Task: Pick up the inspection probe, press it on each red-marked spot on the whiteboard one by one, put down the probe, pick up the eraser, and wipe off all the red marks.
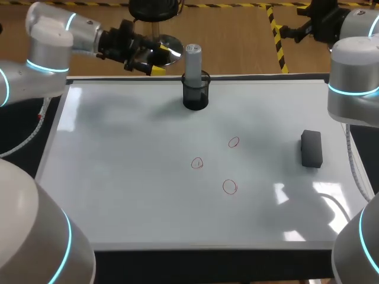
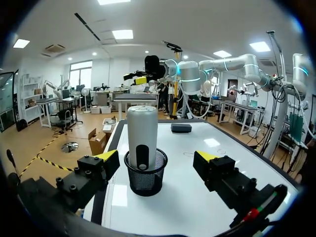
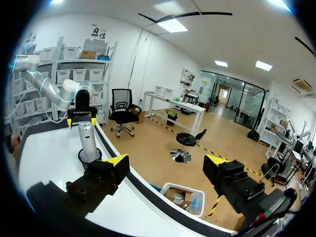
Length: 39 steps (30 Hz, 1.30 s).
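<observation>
Up by the far edge of the whiteboard (image 1: 118,177), the left gripper (image 2: 157,158) hangs with its fingers spread wide, touching nothing; just ahead of it the grey inspection probe (image 2: 142,136) stands upright in a black mesh cup (image 2: 145,175) on the board. Off the far right corner, the right gripper (image 3: 167,160) is likewise spread and empty. Three red marks (image 1: 230,187) sit right of the board's middle, and the dark eraser (image 1: 311,148) lies flat near the right edge, apart from them
</observation>
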{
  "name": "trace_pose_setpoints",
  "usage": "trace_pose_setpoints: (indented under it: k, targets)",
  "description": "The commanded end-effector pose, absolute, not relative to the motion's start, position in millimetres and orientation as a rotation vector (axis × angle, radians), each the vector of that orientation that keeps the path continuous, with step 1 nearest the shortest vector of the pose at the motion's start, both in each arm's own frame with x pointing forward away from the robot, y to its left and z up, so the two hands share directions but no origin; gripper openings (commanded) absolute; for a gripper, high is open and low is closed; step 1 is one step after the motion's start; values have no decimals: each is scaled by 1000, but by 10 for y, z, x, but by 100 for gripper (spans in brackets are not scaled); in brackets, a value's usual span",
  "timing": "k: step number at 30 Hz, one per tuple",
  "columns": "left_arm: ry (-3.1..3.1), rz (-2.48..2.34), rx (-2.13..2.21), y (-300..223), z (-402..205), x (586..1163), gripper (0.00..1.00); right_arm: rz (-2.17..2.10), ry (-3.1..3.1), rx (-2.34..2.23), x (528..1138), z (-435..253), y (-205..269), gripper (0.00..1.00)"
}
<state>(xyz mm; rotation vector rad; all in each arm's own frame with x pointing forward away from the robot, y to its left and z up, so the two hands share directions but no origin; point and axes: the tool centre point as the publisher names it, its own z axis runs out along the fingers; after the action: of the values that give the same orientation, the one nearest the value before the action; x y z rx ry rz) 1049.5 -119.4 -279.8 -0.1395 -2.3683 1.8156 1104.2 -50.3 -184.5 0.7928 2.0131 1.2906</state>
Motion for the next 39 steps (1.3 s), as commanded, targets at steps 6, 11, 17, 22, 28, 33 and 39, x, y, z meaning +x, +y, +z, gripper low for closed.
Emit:
trace_pose_setpoints:
  k: [6, 11, 17, 22, 28, 33, 39]
  targets:
    - [-2324, 1793, -183, -1358, -2914, 10583, 100, 1291, 2013, 793, 11042, -1845, -503, 100]
    - [-2305, 1778, -199, -1451, -2987, 10579, 100, 1291, 2013, 793, 11042, -1845, -503, 100]
    - [-2289, 1755, -232, -1577, -3032, 10569, 100, 1291, 2013, 793, 11042, -1845, -503, 100]
    - [-2277, 1739, -270, -1711, -3037, 10569, 100, 1291, 2013, 793, 11042, -1845, -503, 100]
    - [-2265, 1724, -302, -1837, -3047, 10568, 100, 1291, 2013, 793, 11042, -1845, -503, 100]
    - [-2251, 1718, -314, -1905, -3079, 10573, 100, 1291, 2013, 793, 11042, -1845, -503, 100]
    - [-2236, 1728, -330, -1970, -3131, 10592, 100, 1291, 2013, 793, 11042, -1845, -503, 100]
